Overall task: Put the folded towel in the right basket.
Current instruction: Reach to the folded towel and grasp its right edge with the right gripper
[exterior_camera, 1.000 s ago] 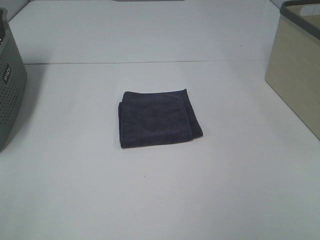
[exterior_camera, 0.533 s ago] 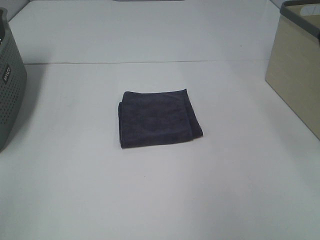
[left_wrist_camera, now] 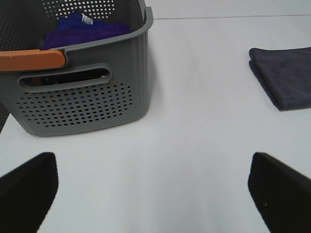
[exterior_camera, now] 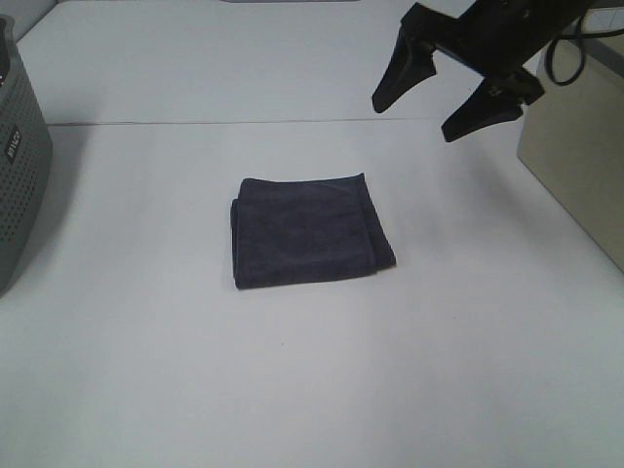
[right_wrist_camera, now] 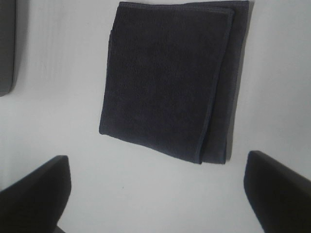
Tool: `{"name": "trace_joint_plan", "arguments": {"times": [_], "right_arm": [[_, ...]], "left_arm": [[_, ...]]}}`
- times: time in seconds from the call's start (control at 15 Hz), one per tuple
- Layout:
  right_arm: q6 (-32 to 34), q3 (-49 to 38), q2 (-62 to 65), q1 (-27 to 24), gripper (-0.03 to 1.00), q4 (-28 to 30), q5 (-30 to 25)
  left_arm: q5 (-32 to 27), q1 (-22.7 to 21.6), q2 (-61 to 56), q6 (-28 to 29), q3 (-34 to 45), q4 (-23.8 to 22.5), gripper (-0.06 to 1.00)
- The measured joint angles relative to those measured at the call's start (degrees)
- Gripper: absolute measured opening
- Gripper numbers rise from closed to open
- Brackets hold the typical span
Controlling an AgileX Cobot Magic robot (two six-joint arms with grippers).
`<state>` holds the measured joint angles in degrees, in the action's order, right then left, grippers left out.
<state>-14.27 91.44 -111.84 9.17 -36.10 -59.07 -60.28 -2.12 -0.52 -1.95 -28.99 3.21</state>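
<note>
The folded dark grey towel (exterior_camera: 309,231) lies flat in the middle of the white table. It also shows in the right wrist view (right_wrist_camera: 172,77) and at the edge of the left wrist view (left_wrist_camera: 286,77). My right gripper (exterior_camera: 421,105) is open and empty, high above the table, behind and to the right of the towel. The right basket (exterior_camera: 577,127) is beige with a dark rim, at the right edge. My left gripper (left_wrist_camera: 155,189) is open and empty, near the grey basket; it does not show in the high view.
A grey perforated basket (exterior_camera: 18,171) stands at the left edge; in the left wrist view (left_wrist_camera: 87,92) it has an orange handle and holds purple cloth (left_wrist_camera: 87,26). A seam (exterior_camera: 244,123) crosses the table behind the towel.
My right arm has come into the high view from the upper right, with its gripper open. The towel has not moved.
</note>
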Motion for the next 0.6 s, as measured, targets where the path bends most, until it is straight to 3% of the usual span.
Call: {"name": "trace_joint_plan", "arguments": {"times": [0.33, 0.6], "right_arm": [[-1.43, 14.38, -17.02, 0.00, 0.93, -0.97, -4.35], [-1.43, 15.99, -23.95, -0.57, 0.93, -0.17, -5.04]], "left_arm": [[0.00, 0.00, 0.00, 0.00, 0.00, 0.00, 0.99], [0.00, 0.00, 0.00, 0.00, 0.00, 0.00, 0.99]]}}
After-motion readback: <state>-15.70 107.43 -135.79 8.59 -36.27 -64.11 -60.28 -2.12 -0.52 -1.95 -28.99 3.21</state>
